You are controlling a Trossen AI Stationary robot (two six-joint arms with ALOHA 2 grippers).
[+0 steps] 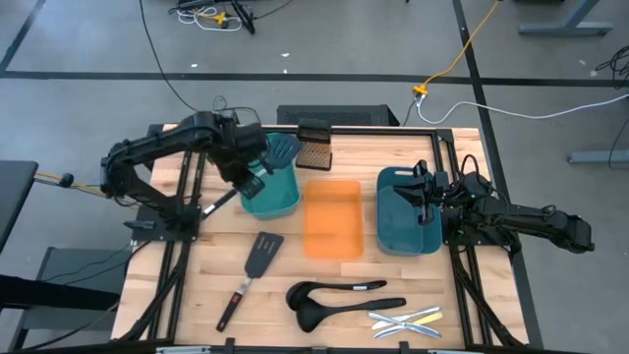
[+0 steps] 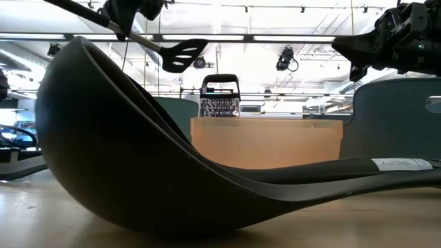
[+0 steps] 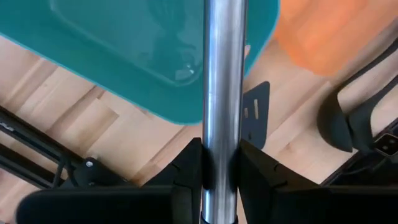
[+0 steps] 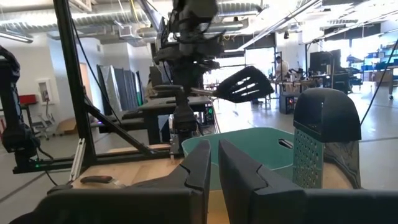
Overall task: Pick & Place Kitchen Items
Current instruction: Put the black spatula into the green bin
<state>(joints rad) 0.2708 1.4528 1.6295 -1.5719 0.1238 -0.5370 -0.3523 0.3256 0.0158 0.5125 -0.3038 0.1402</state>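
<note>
My left gripper [image 1: 246,175] hangs above the teal tray [image 1: 277,197], shut on a black-headed spatula [image 1: 283,149] whose head is over the tray's far end. A second spatula [image 1: 257,258], two black ladles [image 1: 339,295] and a few silvery and pale-yellow cutlery pieces [image 1: 405,320] lie flat on the wooden table near its front edge. My right gripper [image 4: 214,167] waits at the right, over the blue tray [image 1: 403,231], shut with nothing between its fingers. My left gripper pinches the spatula's metal handle [image 3: 221,134], about midway along it, between its two fingers [image 3: 186,165]. The fingers come from above, pointing down, and lie across the handle. The spatula is lifted clear of tray and table, roughly level, its head [image 2: 182,54] toward the table's far side.
An orange tray [image 1: 332,221] stands between the teal and blue trays. A metal box [image 1: 314,147] grater stands at the far edge behind them. Bare wood shows between the trays and the items at the front.
</note>
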